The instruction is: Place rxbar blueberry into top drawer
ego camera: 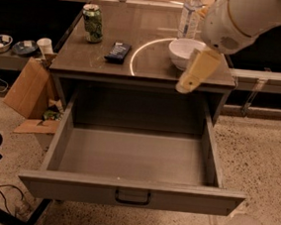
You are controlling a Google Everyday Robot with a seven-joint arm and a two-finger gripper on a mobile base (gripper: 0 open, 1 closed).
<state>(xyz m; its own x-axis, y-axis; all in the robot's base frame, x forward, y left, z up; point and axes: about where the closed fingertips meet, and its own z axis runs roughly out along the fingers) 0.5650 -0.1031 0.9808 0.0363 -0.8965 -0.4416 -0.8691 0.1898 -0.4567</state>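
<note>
Camera view | gripper (191,79) hung over front-right edge of desk (100,68) — grip state unclear | rxbar blueberry (117,51) lay apart, toward left edge

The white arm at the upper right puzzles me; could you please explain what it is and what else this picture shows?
It is a robot's single arm, carried on a mobile base. Its tan gripper hangs over the cabinet's right front edge, just in front of the white bowl. There is one camera, looking down at the cabinet from the front. On the cabinet top stand a green can, a bottle and the bowl. The dark blue rxbar lies flat between can and bowl. The top drawer is pulled open, with nothing inside. The rxbar is not held; it is meant to go into that drawer.
</note>
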